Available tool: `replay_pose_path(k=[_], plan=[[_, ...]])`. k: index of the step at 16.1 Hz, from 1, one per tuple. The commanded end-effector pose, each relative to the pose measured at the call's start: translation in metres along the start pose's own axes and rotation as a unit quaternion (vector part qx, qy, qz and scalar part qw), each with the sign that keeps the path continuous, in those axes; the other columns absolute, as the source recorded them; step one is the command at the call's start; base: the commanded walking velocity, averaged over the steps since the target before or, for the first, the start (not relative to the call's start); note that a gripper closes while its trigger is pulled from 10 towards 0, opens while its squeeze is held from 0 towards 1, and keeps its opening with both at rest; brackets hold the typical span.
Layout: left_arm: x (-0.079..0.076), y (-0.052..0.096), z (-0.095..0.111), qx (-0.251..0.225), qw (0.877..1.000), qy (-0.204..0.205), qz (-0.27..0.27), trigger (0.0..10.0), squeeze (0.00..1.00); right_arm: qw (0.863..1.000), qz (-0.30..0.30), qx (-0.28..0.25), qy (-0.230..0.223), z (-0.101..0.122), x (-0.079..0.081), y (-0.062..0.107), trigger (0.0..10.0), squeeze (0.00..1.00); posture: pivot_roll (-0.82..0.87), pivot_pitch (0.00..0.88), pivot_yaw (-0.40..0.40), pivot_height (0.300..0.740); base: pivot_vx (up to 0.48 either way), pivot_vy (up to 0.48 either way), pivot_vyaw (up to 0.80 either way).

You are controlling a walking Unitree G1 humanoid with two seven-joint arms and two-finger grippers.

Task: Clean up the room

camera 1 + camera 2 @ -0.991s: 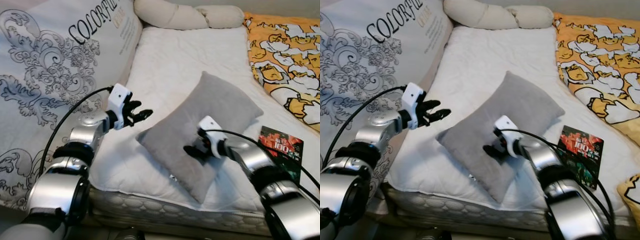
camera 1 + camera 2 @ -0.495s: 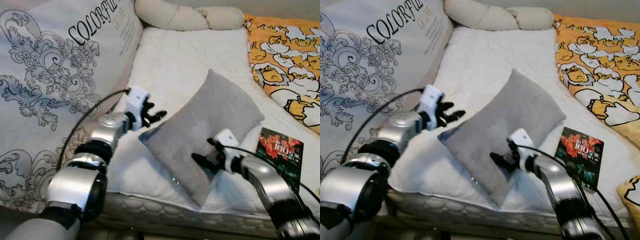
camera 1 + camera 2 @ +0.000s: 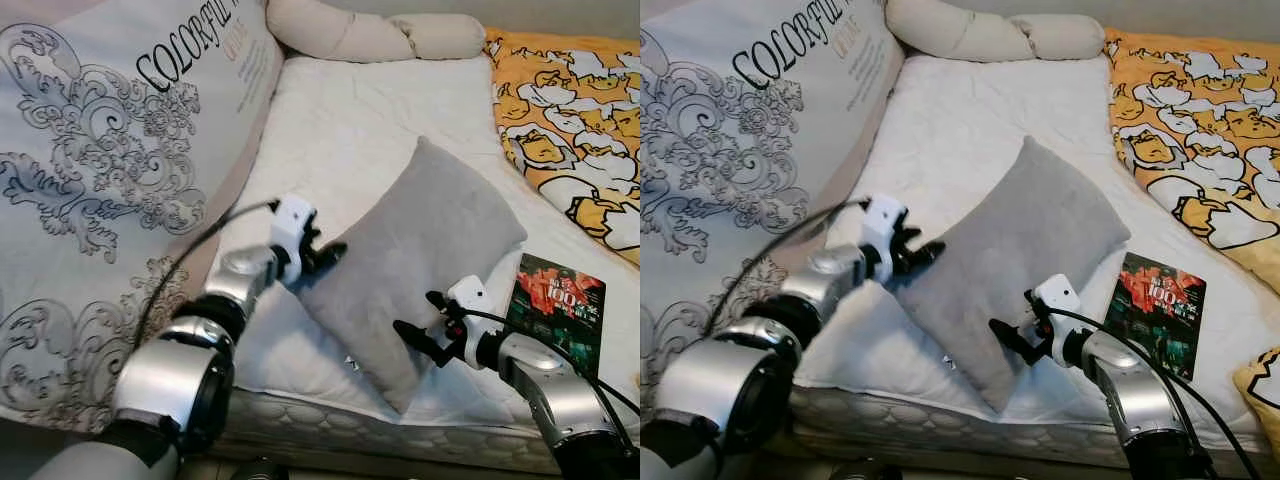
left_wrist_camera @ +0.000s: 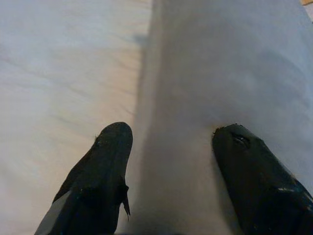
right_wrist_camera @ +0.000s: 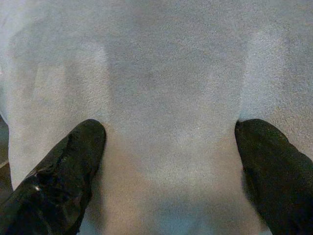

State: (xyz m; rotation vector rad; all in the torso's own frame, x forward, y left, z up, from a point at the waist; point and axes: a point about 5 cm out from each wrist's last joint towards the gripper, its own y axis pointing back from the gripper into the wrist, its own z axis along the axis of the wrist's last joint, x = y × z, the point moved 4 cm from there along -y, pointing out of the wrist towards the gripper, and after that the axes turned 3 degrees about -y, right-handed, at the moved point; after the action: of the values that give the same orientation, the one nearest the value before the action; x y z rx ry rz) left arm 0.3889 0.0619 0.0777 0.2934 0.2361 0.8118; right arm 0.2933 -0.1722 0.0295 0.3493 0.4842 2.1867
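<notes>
Your pillow (image 3: 420,260) lies on the bed (image 3: 350,130), its long axis running diagonally from the near edge of the mattress up and away toward the yellow quilt (image 3: 570,110), and you have it bracketed across its short width, one gripper at each long side. Your left gripper (image 3: 325,255) is still moving in above the pillow's left edge, fingers spread with the grey fabric running between them in the wrist view, so it straddles that edge but is not pinching yet as far as you can judge. Your right gripper (image 3: 420,335) is at the lower right flank, close to the near corner, also spread wide with the pillow face pressed into the gap between its fingers (image 5: 58,181). Both arms are about equally close, so the lift likely turns on closing both together; the right one sits lower along the long axis, so expect the far end to sag. A book (image 3: 555,305) lies just beside the pillow on your right, clear of the grip
</notes>
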Motion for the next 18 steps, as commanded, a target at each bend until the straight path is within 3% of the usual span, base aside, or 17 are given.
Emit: replay_pose_path(k=[1, 2, 4, 5, 8, 10, 12, 13, 18], plan=[[-0.007, -0.001, -0.004, 0.000, 0.998, 0.047, -0.029, 10.0, 0.00, 1.000, -0.006, 0.020, -0.013, -0.010, -0.002, 0.005, 10.0, 0.00, -0.15, 0.020, 0.087, 0.740, 0.000, 0.000, 0.00], [-0.020, -0.002, -0.011, 0.015, 0.995, 0.066, -0.078, 10.0, 0.00, 1.000, -0.007, 0.020, -0.014, -0.010, -0.003, 0.006, 10.0, 0.00, -0.14, 0.021, 0.087, 0.740, 0.000, 0.000, 0.00], [-0.037, 0.000, -0.037, 0.078, 0.988, 0.027, -0.127, 10.0, 0.00, 1.000, -0.007, 0.019, -0.015, -0.009, -0.002, 0.006, 10.0, 0.00, -0.14, 0.021, 0.086, 0.740, 0.000, 0.000, 0.00], [-0.043, 0.002, -0.044, 0.092, 0.984, 0.035, -0.146, 10.0, 0.00, 1.000, -0.007, 0.018, -0.015, -0.008, -0.002, 0.006, 10.0, 0.00, -0.14, 0.020, 0.087, 0.740, 0.000, 0.000, 0.00], [-0.058, 0.006, -0.048, 0.099, 0.969, 0.069, -0.215, 10.0, 0.00, 1.000, -0.008, 0.014, -0.015, -0.005, -0.003, 0.007, 10.0, 0.00, -0.14, 0.019, 0.088, 0.740, 0.000, 0.000, 0.00], [-0.062, 0.004, -0.047, 0.096, 0.969, 0.028, -0.226, 10.0, 0.00, 1.000, -0.010, 0.011, -0.013, -0.002, -0.004, 0.006, 10.0, 0.00, -0.14, 0.018, 0.087, 0.740, 0.000, 0.000, 0.00], [-0.060, 0.002, -0.045, 0.089, 0.974, 0.017, -0.208, 2.2, 0.00, 1.000, -0.010, 0.008, -0.009, 0.001, -0.005, 0.005, 10.0, 0.00, -0.14, 0.017, 0.087, 0.740, 0.000, 0.000, 0.00], [-0.059, 0.001, -0.043, 0.085, 0.975, 0.018, -0.206, 0.0, 0.00, 1.000, -0.010, 0.007, -0.009, 0.002, -0.005, 0.004, 10.0, 0.00, -0.14, 0.016, 0.088, 0.740, 0.000, 0.000, 0.00], [-0.059, 0.002, -0.047, 0.096, 0.974, -0.006, -0.205, 0.0, 0.00, 1.000, -0.012, 0.003, -0.006, 0.004, -0.005, 0.002, 10.0, 0.00, -0.13, 0.011, 0.093, 0.740, 0.000, 0.000, 0.00]])
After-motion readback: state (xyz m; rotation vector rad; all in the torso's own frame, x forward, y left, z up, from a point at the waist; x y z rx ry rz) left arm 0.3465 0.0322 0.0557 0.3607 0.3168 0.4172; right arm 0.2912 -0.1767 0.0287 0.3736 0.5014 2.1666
